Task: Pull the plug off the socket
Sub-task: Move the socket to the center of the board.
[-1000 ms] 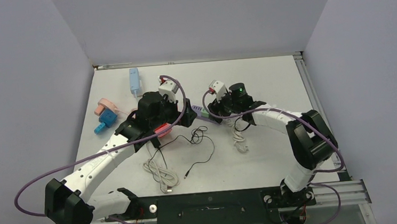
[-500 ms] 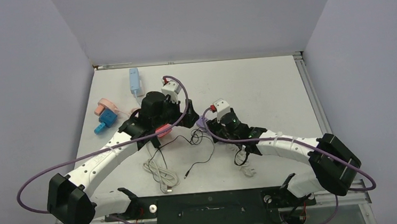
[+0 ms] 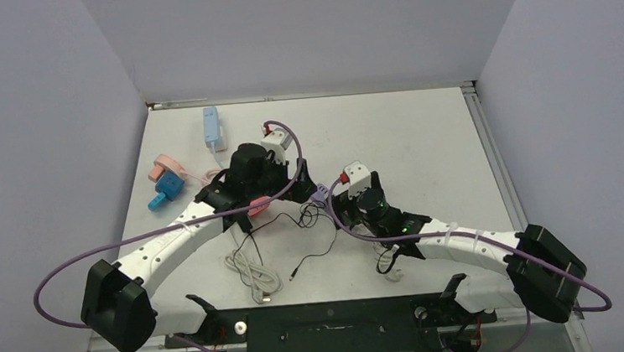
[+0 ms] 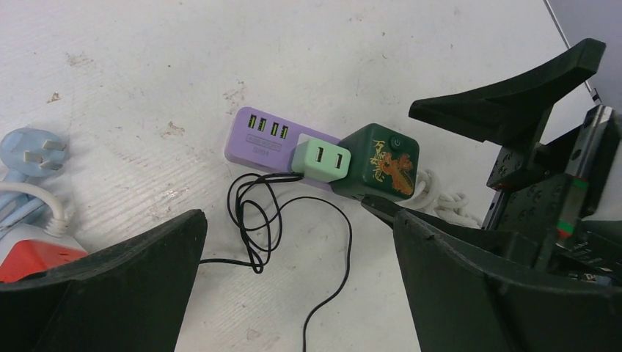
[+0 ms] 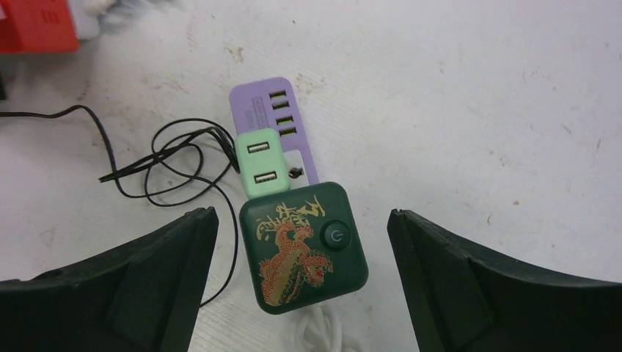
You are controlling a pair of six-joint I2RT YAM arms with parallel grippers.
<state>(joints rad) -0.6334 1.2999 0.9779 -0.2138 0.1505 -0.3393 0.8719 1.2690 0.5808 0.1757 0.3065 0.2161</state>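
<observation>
mint plug (image 5: 260, 165), purple socket (image 5: 258, 108)

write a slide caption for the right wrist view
Open right gripper poised over the dragon-printed green power cube, with the mint plug seated on the purple socket strip

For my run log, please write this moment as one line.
left claw: open, hovering | right claw: open, over green cube | mint plug: on purple strip, not held
</observation>
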